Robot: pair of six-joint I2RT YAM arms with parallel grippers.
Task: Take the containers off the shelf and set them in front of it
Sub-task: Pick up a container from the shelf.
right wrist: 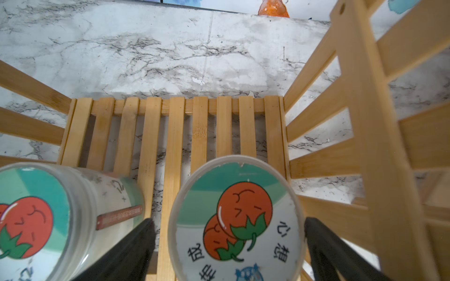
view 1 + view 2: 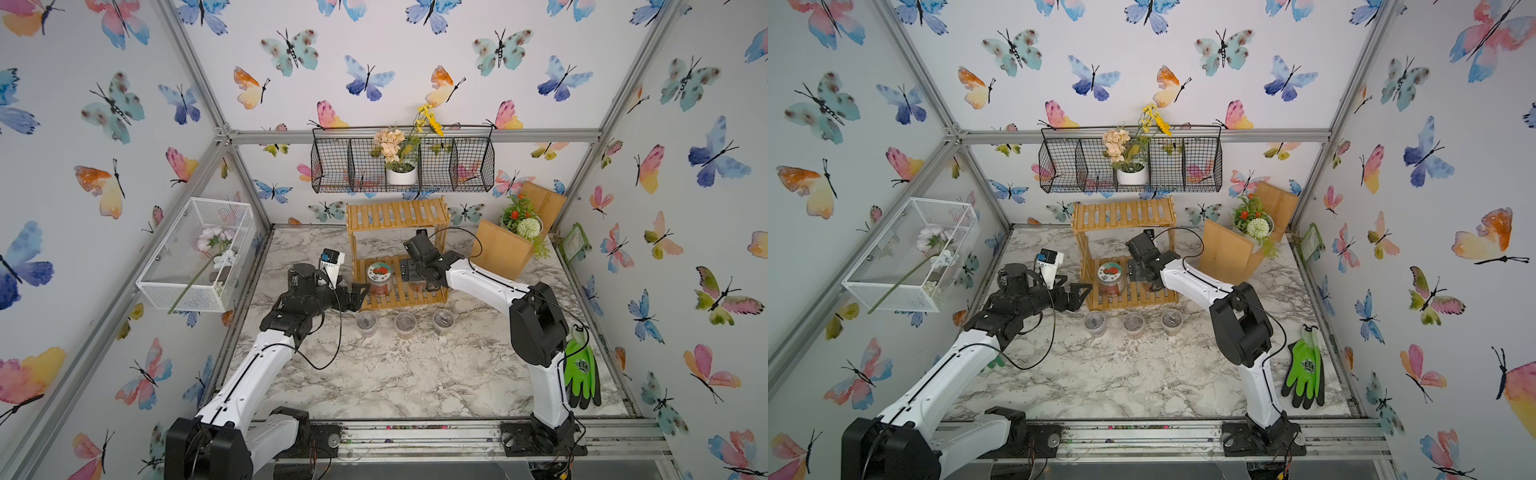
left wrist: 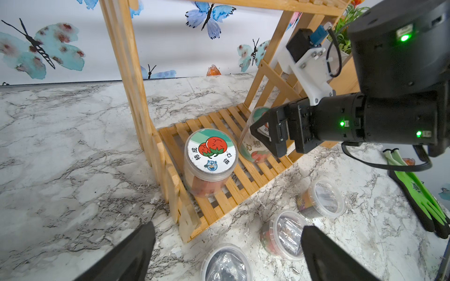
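Observation:
The bamboo shelf (image 2: 397, 214) (image 2: 1123, 214) stands at the back of the marble table. Two jars with white, red-pictured lids are on its lower tier. The left jar (image 2: 379, 277) (image 3: 210, 155) stands free. My right gripper (image 2: 409, 272) (image 1: 229, 243) is open, its fingers on either side of the right jar (image 1: 235, 219) (image 3: 252, 146). Three clear lidded cups (image 2: 366, 323) (image 2: 405, 325) (image 2: 443, 321) stand in a row on the table in front of the shelf. My left gripper (image 2: 357, 293) (image 3: 227, 248) is open and holds nothing, low by the shelf's front left corner.
A black wire basket (image 2: 332, 166) with a white flower pot (image 2: 401, 176) hangs on the back wall above the shelf. A wooden box (image 2: 500, 249) with a plant stands right of the shelf. Green gloves (image 2: 579, 370) lie at the right edge. A white wire basket (image 2: 166, 286) hangs on the left wall.

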